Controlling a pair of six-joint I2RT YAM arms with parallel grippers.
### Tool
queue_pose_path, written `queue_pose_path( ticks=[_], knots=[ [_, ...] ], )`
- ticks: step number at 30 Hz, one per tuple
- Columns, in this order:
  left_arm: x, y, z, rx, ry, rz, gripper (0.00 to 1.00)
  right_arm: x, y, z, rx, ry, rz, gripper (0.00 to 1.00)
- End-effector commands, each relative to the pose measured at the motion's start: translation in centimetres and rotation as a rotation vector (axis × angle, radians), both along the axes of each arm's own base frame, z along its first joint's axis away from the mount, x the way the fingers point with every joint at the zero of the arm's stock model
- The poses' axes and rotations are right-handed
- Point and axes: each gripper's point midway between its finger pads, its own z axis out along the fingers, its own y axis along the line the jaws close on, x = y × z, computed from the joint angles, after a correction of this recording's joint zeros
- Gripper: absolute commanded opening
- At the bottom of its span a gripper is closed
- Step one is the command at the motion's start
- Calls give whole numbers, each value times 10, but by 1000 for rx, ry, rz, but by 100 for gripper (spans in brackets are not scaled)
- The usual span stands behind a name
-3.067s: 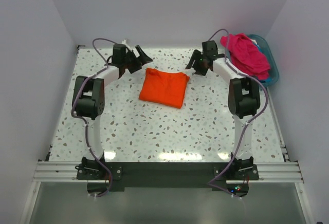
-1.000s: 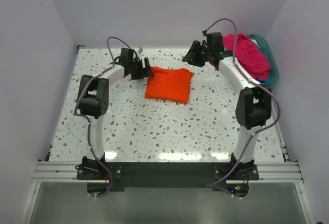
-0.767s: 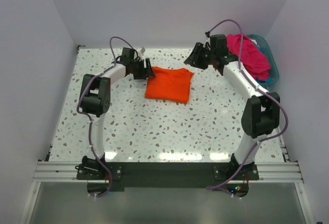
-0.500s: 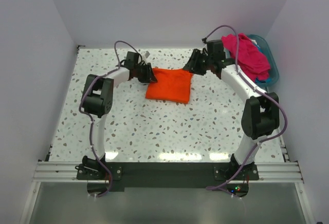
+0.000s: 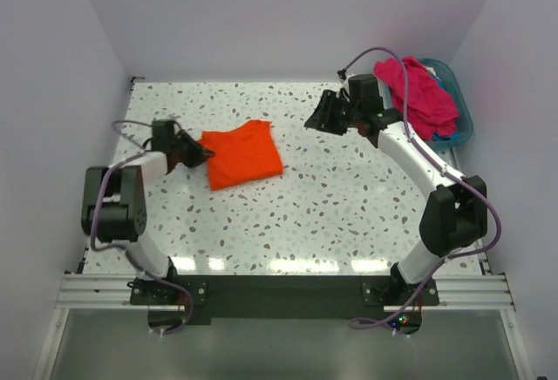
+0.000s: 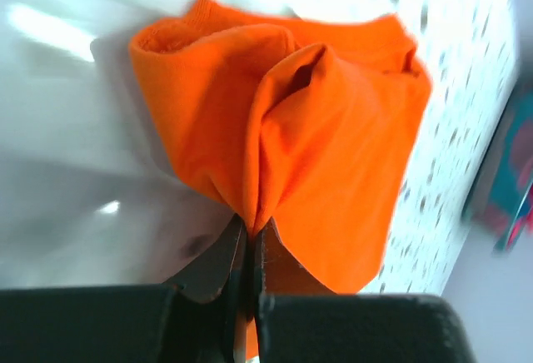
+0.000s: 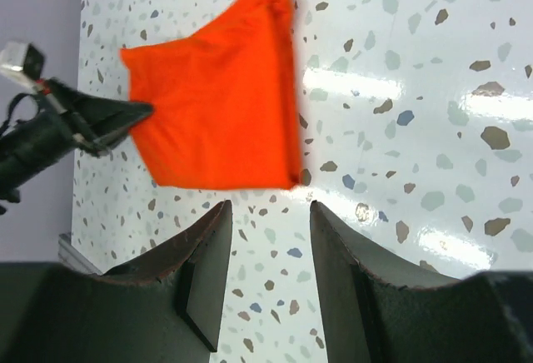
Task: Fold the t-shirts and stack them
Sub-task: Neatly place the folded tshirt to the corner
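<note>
Pinching orange t-shirt (image 6: 333,155) edge, left claw (image 6: 249,236)

Shirt (image 5: 242,155) on table (image 5: 349,206) left, basket (image 5: 462,110) far right

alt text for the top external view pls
The left gripper pinches the left edge of a folded orange t-shirt lying on a speckled table. The right gripper hangs open, apart from the shirt; a pink t-shirt is heaped in a teal basket at far right.
</note>
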Motion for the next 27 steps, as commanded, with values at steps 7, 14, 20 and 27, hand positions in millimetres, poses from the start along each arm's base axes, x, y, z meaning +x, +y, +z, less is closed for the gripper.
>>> queue_pose_path(
  ticks=[7, 14, 20, 27],
  knots=[
    [-119, 184, 23, 15, 7, 738, 0, -31, 17, 25, 39, -82, 64, 46],
    [-205, 245, 11, 65, 95, 1035, 0, -50, 21, 29, 53, -98, 99, 46],
    [-244, 262, -5, 104, 199, 1128, 0, -61, 29, 26, 52, -93, 131, 46],
    [-247, 276, 19, 162, 191, 1127, 78, -64, 30, 28, 47, -103, 136, 46]
  ],
)
